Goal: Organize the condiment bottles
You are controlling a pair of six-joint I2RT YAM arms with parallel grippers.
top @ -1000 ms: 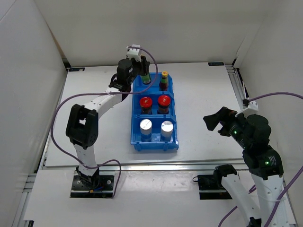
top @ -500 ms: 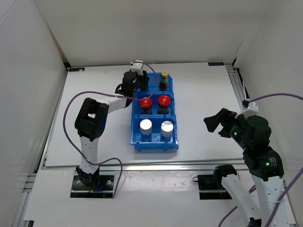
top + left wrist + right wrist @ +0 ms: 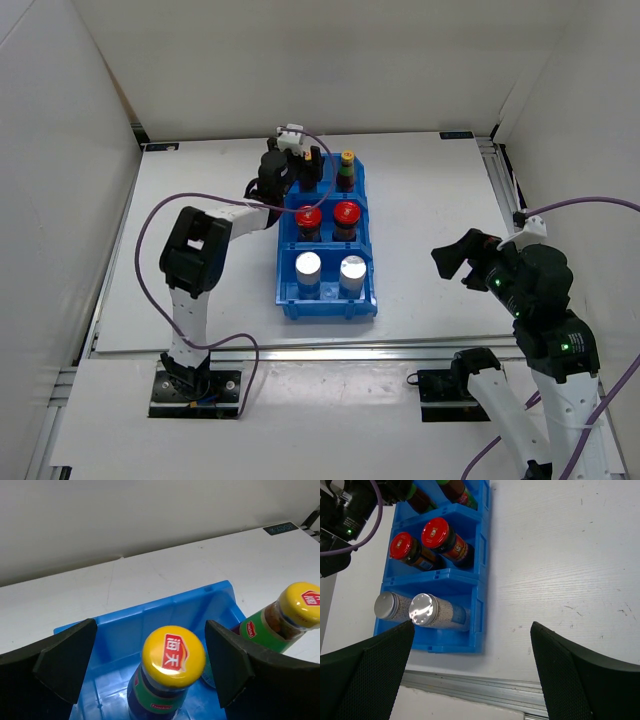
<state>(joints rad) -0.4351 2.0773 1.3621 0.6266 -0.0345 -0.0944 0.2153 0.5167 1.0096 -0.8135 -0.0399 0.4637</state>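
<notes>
Sorted by kind: the left arm [image 3: 237,214] reached over the white counter [image 3: 430,195] to the far end of a blue three-compartment plastic bin [image 3: 329,309]. Its jaws were spread wide on either side of a slim dark sauce bottle with a yellow cap [image 3: 173,655]. The wrist view showed a gap on both sides, so they pinched nothing.

That bottle stood upright in the far compartment. Just to its right was its twin, a second yellow-capped sauce bottle [image 3: 295,605]. The open jaws suggested the bottle was being left where it belonged.

Each section of the bin held a matched pair, which looked to be the aim of the job. The middle compartment held two squat dark red-lidded jars [image 3: 308,218] side by side, and the near one held two silver-topped white shakers [image 3: 308,266]. With all six bottles in the bin, the tidying appeared all but complete.

To the right, well apart from the bin, the right arm [image 3: 540,290] hung above bare counter. Its jaws were also spread and empty, probably parked clear of its partner's work.
</notes>
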